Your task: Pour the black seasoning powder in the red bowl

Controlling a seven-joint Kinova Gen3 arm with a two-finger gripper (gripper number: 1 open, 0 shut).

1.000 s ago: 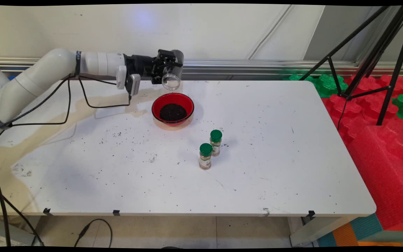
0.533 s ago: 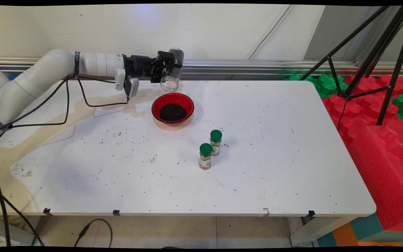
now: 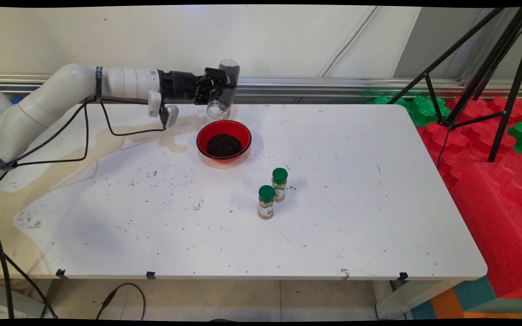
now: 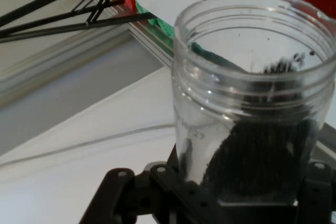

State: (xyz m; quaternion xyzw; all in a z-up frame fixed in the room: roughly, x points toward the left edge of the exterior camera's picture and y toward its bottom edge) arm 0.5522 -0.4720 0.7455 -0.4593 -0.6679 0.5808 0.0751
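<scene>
Behind the white surface (image 3: 333,217) runs a pale wall, and above the far rim of the red bowl (image 3: 224,141) the claw (image 3: 215,88), clamped on a clear jar (image 3: 223,90), has tipped its mouth further into the downward pour, dark grains remaining inside.

Looks like a robotics lab: bare white table (image 3: 379,217), black tripod (image 3: 487,77), red and green foam mats (image 3: 492,181) beside it

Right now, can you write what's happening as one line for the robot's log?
gripper: shut on jar | jar: tilted, mouth down, dark grains inside | below: red bowl of grains | near: two green-capped bottles
</scene>
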